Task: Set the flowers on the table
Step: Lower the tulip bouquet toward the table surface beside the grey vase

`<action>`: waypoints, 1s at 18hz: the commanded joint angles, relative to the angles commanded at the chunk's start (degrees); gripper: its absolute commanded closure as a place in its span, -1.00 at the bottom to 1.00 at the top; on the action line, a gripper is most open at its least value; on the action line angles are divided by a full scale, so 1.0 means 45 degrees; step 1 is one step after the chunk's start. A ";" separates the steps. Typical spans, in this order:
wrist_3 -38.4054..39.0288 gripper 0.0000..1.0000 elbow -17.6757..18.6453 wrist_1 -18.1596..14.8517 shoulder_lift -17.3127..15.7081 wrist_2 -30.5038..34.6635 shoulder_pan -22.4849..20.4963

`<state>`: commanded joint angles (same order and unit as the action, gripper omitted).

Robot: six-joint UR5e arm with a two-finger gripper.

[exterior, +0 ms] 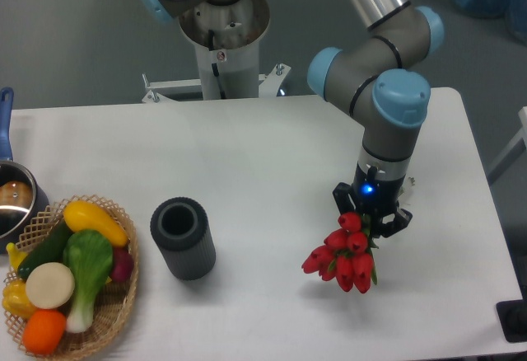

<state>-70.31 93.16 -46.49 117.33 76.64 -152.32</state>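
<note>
- White and matte, the table (272, 155) fills the fixed camera's view under a grey floor and the arm's pedestal; a wicker basket (115, 316) of vegetables sits at about 8 o'clock from centre, a dark ribbed cylinder (183, 237) just right of it, and a pot (15, 200) at the left edge.
- Over the right half, the gripper (368, 218) points down, its jaws clamped on the stems of the flowers (343, 258).
- From the gripper, the red heads hang toward 7 o'clock, so the bunch's long axis runs on a slant from the jaws down and left.
- Whether the lowest blooms touch the tabletop cannot be told; a faint shadow sits close beneath them, so I judge them very near it.
- Bare white surface surrounds the bunch, well apart from the cylinder.
</note>
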 joint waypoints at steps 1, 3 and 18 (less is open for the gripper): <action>0.0000 0.34 -0.0020 0.0000 0.0058 0.0000 0.0000; -0.0039 0.34 -0.0020 0.0000 0.0156 0.0000 0.0000; -0.0098 0.23 -0.0176 0.0020 0.0683 0.0019 0.0429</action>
<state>-70.75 92.37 -46.41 120.41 76.73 -150.38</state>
